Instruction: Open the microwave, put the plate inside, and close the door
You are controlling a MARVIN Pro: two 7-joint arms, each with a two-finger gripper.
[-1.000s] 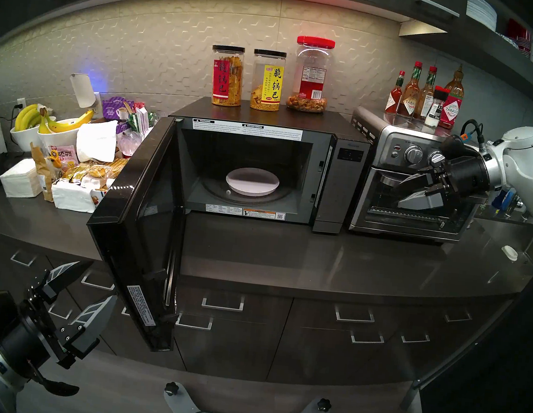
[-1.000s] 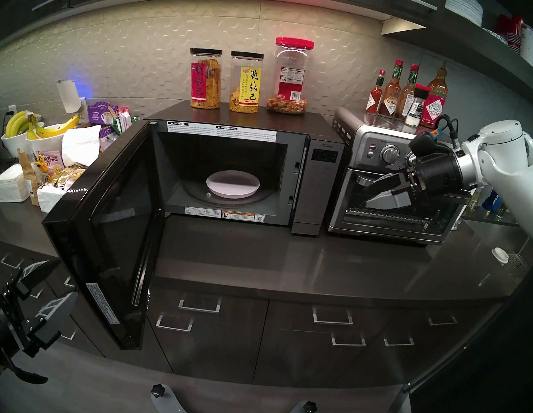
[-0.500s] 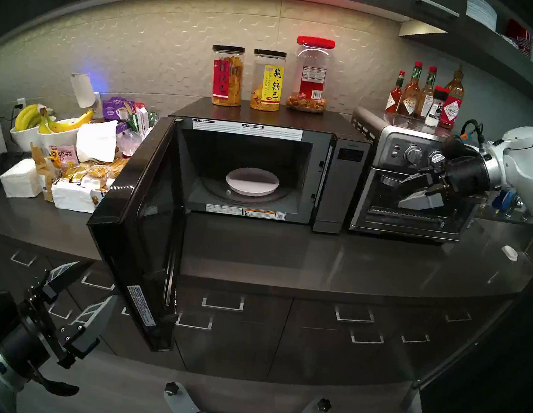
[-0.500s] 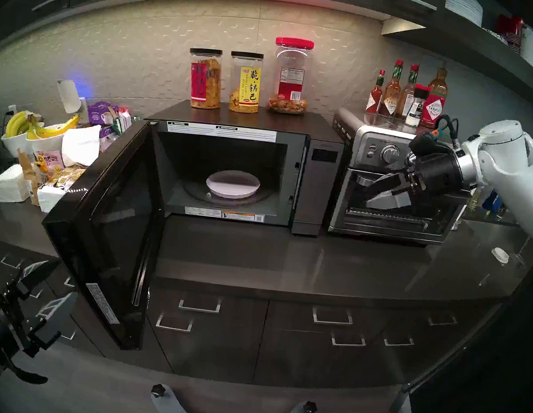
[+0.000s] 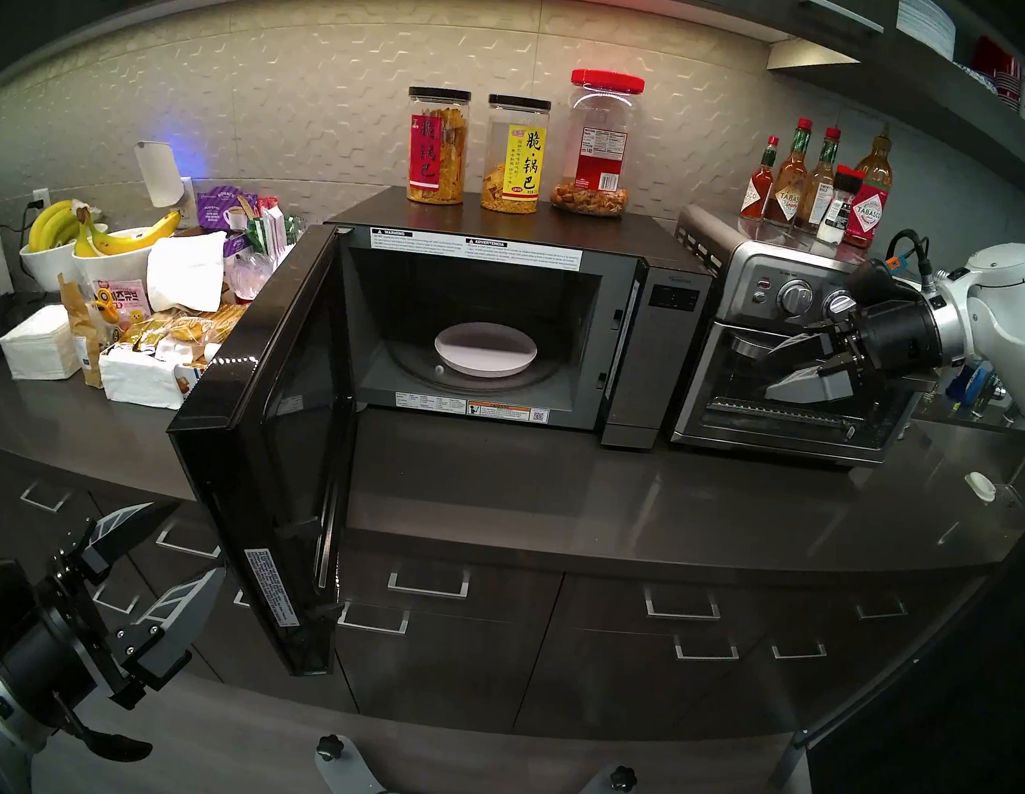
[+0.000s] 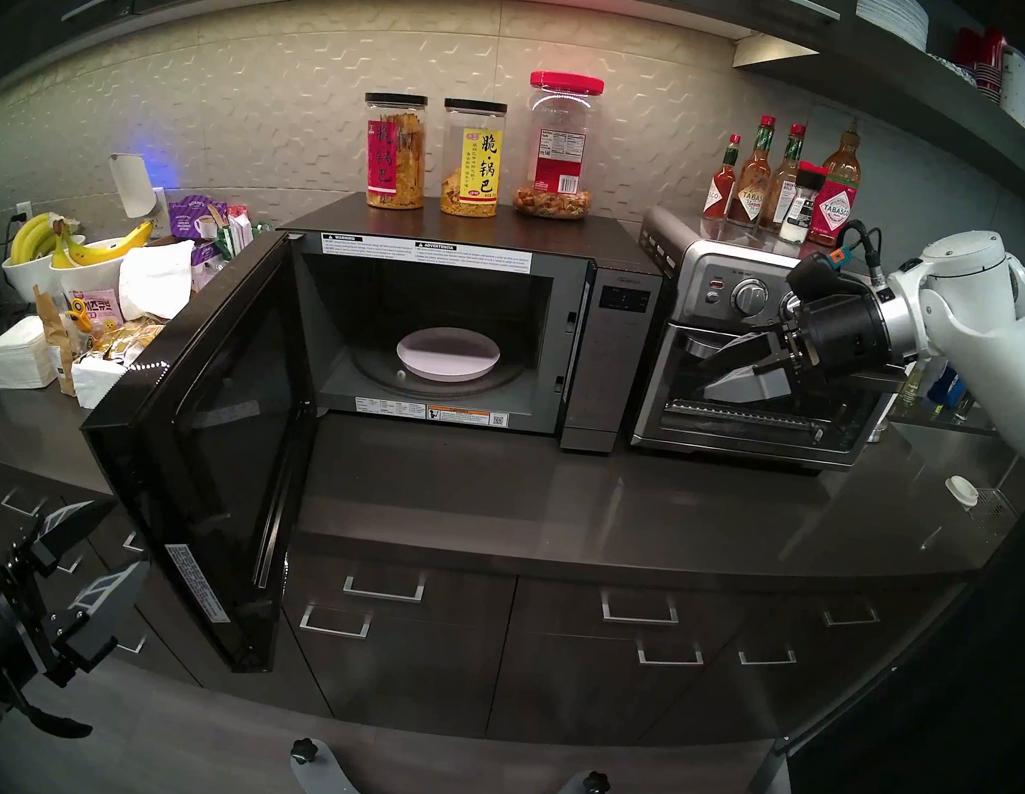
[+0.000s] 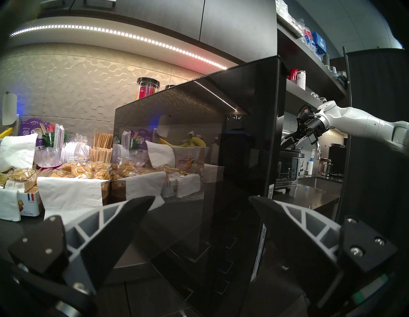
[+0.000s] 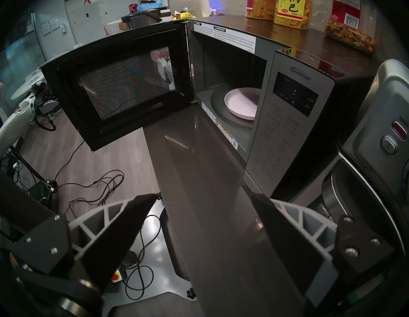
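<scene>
You are looking at a dark grey glossy counter (image 5: 643, 499) under dark cabinets, with a pale hexagon-tiled wall behind. The large black boxy microwave (image 5: 660, 332) stands mid-counter, its wide black glass door (image 5: 268, 444) swung fully out past the counter's front edge. The round white plate (image 5: 485, 350) sits on the turntable inside the cavity. Snack packets and napkins crowd the counter left of the door; the steel toaster oven (image 5: 758, 286) stands just beside the microwave on the right. The stretch of counter before the cavity lies bare. Your left gripper (image 5: 187, 543) hangs low outside the door, jaws apart, holding nothing. Your right gripper (image 5: 777, 375) hovers before the toaster oven, jaws apart, empty.
</scene>
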